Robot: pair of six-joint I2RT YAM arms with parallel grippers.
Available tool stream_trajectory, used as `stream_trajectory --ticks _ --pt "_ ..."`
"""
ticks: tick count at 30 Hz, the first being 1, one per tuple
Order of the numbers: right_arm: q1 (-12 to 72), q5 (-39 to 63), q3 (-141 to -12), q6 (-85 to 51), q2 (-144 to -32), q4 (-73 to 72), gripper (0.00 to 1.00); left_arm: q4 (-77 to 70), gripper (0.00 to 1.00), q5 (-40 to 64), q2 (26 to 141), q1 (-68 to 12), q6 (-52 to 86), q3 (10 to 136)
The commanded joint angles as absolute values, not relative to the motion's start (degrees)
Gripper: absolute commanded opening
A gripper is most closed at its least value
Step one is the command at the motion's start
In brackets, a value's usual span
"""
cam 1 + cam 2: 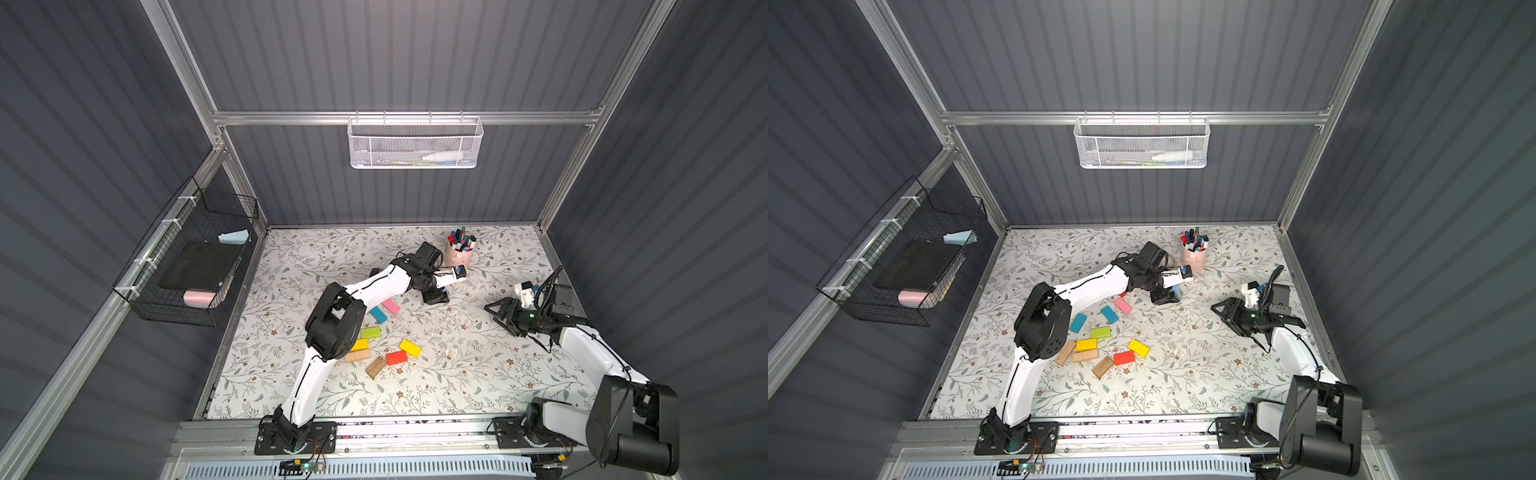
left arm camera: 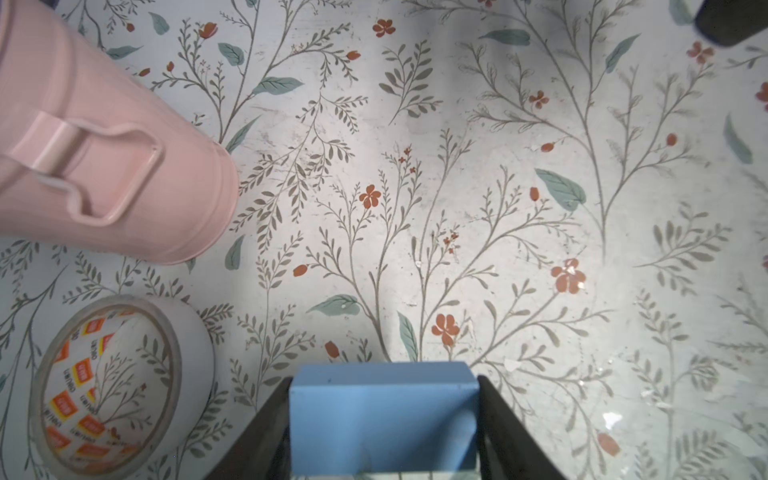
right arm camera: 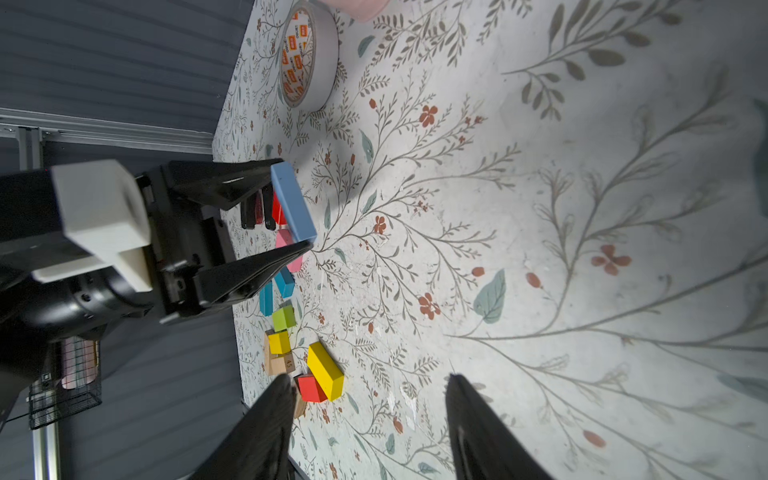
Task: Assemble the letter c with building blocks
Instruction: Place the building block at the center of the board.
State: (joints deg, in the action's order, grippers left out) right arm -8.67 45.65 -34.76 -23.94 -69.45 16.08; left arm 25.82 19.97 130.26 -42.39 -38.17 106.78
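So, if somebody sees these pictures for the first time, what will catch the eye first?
Probably the left gripper, shut on a blue block over the floral table, close to the pink cup of markers at the back. Next come the bright loose blocks scattered in the middle of the table, and the right gripper hanging open and empty at the right side.

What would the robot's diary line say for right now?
left jaws: shut on light blue rectangular wooden block | right jaws: open, empty | other coloured wooden blocks: lying on floral table | letter C: not finished
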Motion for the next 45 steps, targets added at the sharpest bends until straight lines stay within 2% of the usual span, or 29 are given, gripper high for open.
stream_trajectory --ticks 1,11,22,27,30,34,39,45 --pt "-9.2 48.4 -34.5 -23.0 -69.3 16.7 0.62 33.0 0.46 19.6 134.4 -42.7 -44.7 112.9" --pt "-9.6 47.5 -34.3 -22.9 -68.7 16.5 0.64 39.3 0.5 21.3 143.2 -42.7 -48.5 123.4" --pt "-9.5 46.4 -34.2 -22.7 -68.5 16.5 0.72 39.7 0.62 22.5 143.2 -42.7 -48.2 123.2" --pt "-9.6 45.8 -34.2 -22.5 -67.9 16.9 0.75 40.1 0.65 22.9 143.0 -42.7 -47.4 123.5" --pt "-9.5 45.6 -34.1 -22.4 -67.5 16.9 0.8 40.0 0.7 23.2 142.7 -42.7 -46.9 123.8" --pt "-9.5 45.6 -34.0 -22.0 -67.3 17.0 0.82 38.2 0.78 23.1 142.1 -42.7 -45.3 123.7" --pt "-9.5 45.2 -33.8 -21.2 -66.7 16.8 0.82 35.0 0.82 24.8 138.7 -42.6 -41.7 121.2" --pt "-7.3 44.2 -34.2 -20.0 -66.8 16.0 0.77 25.6 0.84 26.5 126.0 -42.5 -33.4 110.6"
